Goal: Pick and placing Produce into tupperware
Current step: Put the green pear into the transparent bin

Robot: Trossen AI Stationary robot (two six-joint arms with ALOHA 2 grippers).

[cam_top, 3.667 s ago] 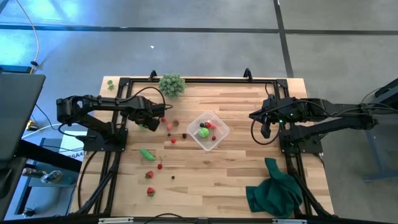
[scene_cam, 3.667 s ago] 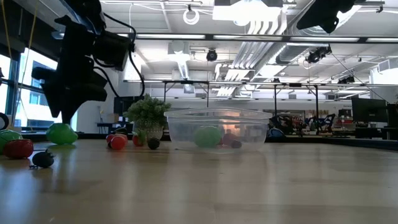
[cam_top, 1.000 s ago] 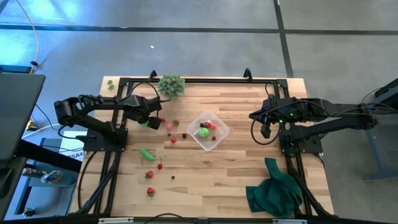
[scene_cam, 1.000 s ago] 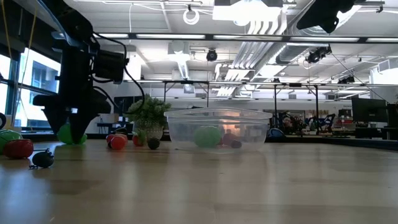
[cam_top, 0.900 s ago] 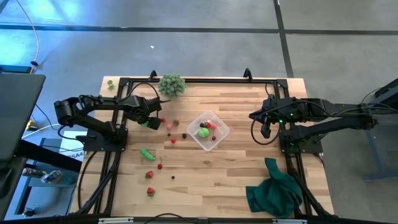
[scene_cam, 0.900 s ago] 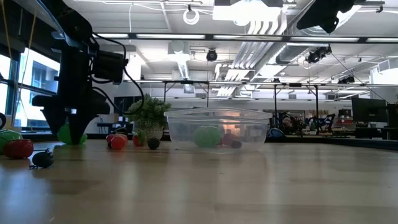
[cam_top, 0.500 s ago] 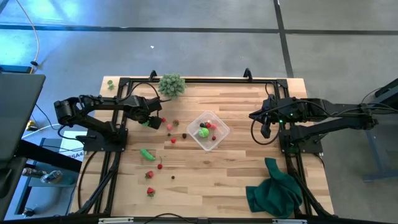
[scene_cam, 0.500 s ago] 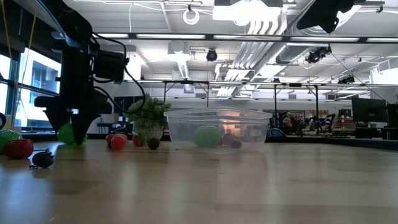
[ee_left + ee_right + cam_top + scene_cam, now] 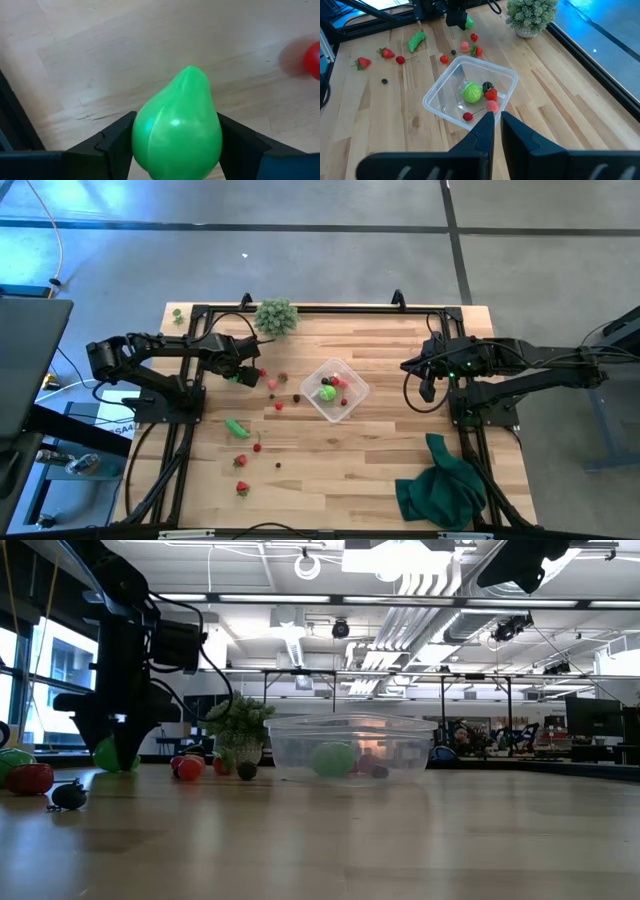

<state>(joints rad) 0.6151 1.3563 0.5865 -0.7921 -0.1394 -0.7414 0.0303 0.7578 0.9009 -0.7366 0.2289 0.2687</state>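
The left gripper (image 9: pixel 177 150) has its fingers around the green pear (image 9: pixel 177 132) on the table's left, far from the box (image 9: pixel 335 390), and it might slip out.

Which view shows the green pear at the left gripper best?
The left wrist view: the pear fills it, between the left gripper's fingers. High view shows a green speck under the arm; low view a sliver behind the fingers; right wrist view a far blob.
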